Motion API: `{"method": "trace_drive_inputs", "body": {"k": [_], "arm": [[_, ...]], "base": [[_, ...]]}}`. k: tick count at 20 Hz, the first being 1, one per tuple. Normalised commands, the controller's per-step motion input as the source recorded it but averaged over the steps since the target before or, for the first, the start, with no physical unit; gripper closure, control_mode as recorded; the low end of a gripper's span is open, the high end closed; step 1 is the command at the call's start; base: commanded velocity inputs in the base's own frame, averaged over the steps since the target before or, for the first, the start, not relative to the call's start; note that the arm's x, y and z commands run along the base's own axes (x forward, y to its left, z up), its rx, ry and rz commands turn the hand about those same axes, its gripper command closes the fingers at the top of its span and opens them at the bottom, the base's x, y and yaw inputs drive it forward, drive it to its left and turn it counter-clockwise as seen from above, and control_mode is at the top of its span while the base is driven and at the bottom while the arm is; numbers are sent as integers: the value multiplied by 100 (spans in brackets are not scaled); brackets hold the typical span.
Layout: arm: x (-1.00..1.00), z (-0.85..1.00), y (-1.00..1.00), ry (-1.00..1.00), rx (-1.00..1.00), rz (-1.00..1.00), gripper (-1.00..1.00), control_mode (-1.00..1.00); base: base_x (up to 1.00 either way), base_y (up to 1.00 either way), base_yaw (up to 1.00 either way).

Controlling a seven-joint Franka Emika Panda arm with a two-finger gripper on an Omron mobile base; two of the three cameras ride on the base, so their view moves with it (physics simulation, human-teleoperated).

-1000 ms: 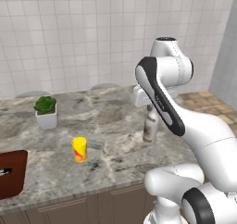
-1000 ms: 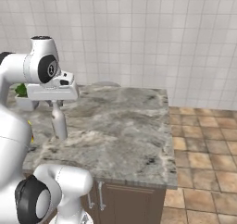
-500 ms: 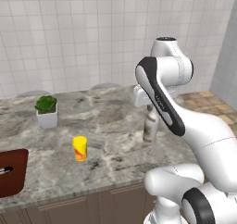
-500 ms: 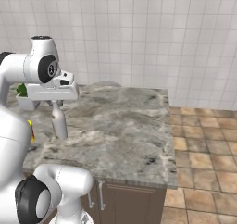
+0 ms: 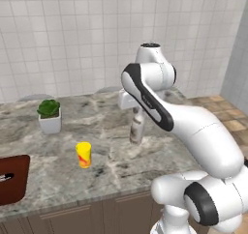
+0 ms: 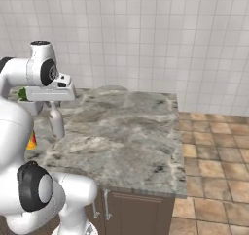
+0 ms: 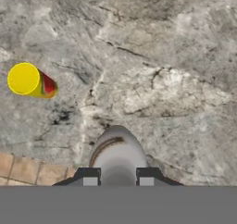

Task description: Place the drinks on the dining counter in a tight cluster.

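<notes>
While the gripper (image 7: 118,177) hung over the dining counter (image 6: 126,137), its 2 fingers pinched the neck of the slim beige-white bottle (image 5: 136,127), which hung upright with its base at or just above the stone, well apart from the yellow cup (image 5: 84,154). Smooth, rigid and narrow, it looked light but likely slippery and easy to tip, so a hold high on the tapered neck seemed sensible. Marbled grey-brown stone lay glossy under it, against white tiles.
</notes>
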Motion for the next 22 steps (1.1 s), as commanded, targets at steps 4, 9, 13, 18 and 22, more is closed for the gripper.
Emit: {"method": "trace_drive_inputs", "body": {"k": [4,9,13,18,22], "arm": [[54,-17,20,0,0,1,100,-100],[30,-46,-14,0,-1,0,100,-100],[4,-54,-9,0,-1,0,100,-100],[2,-51,-2,-2,0,0,100,-100],[10,-39,0,-9,0,0,100,-100]], "base": [[0,0,0],[0,0,0],[0,0,0],[0,0,0],[0,0,0]]}}
